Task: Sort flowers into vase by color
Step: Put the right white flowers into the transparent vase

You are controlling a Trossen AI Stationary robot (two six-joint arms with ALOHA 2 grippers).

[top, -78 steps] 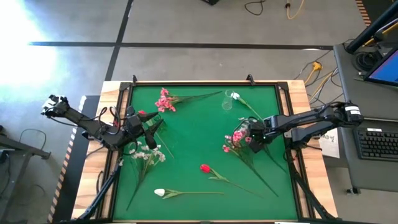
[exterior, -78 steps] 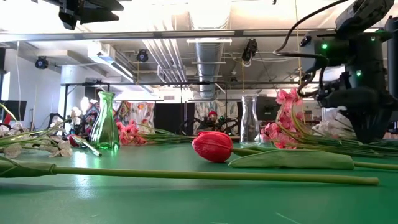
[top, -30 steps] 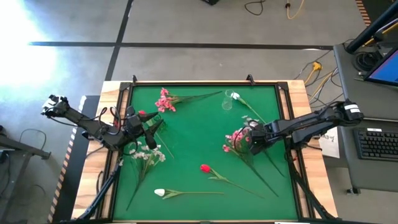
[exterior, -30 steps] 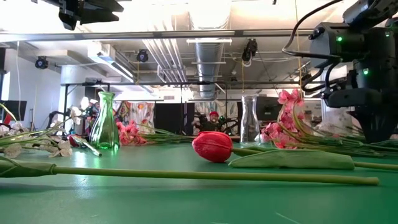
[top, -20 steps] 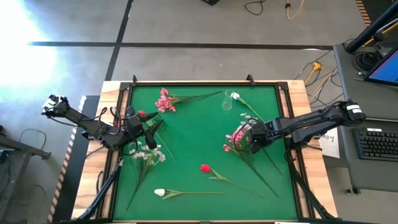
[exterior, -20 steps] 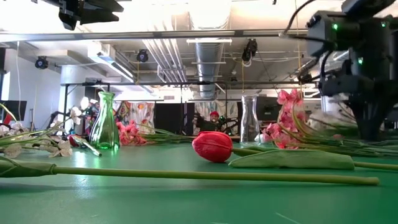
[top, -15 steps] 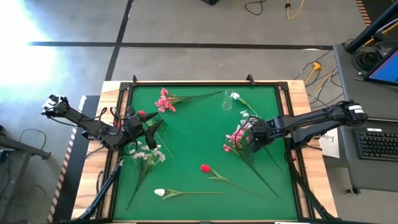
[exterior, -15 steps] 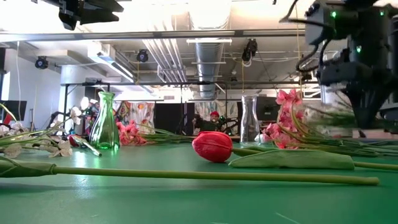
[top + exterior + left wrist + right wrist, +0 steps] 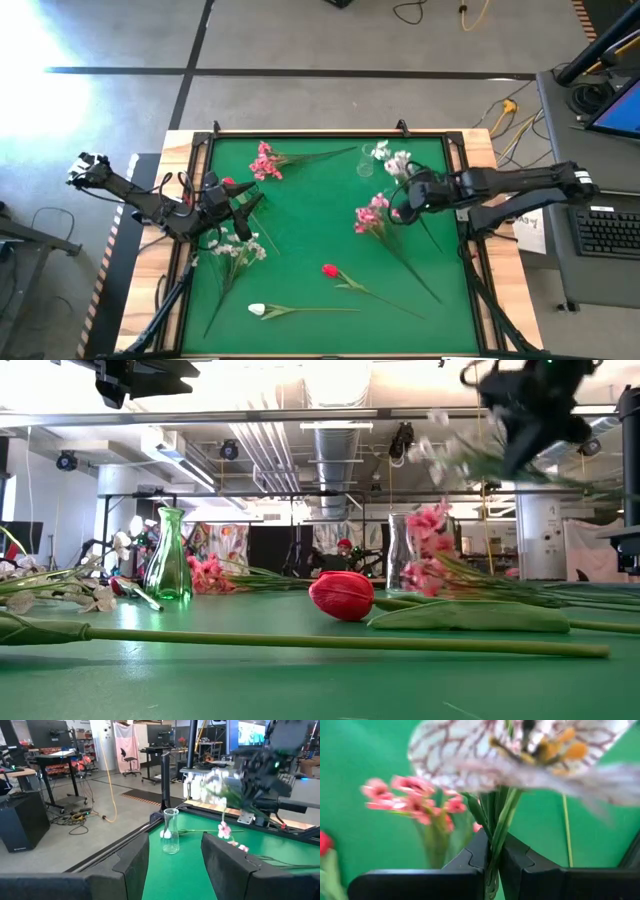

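My right gripper [image 9: 408, 196] hangs above the table's right half, shut on a white-blossomed flower [image 9: 398, 161] that shows blurred high up in the low view [image 9: 450, 448]. A pink flower [image 9: 371, 214] lies on the green mat just left of it. A clear vase [image 9: 367, 160] stands at the far edge with a white bud beside it. A green vase [image 9: 170, 556] stands at the left. My left gripper [image 9: 249, 200] waits there, open, holding nothing. A red tulip [image 9: 329, 270], a white bud [image 9: 258, 310], white sprays [image 9: 238, 248] and another pink cluster [image 9: 265, 160] lie on the mat. My right gripper pinches the white flower's green stems [image 9: 495, 837] between its two fingers, a short way below the blossoms. The fingers slant downward from the table's right side. The blossoms [image 9: 520, 750] stand past the fingertips, lifted clear of the mat; where the stem's lower end is I cannot tell.
The pink flower's long stem [image 9: 415, 275] runs toward the near right corner. A raised frame [image 9: 300, 135] borders the mat. Open green mat [image 9: 310, 215] lies in the middle between both arms. A desk with a keyboard [image 9: 605, 230] stands beyond the right edge.
My right gripper has risen and drawn toward the far edge, tipping further downward. It has carried the white flower up off the mat, away from the pink flower. The pink flower has shifted slightly left and stays lying on the mat.
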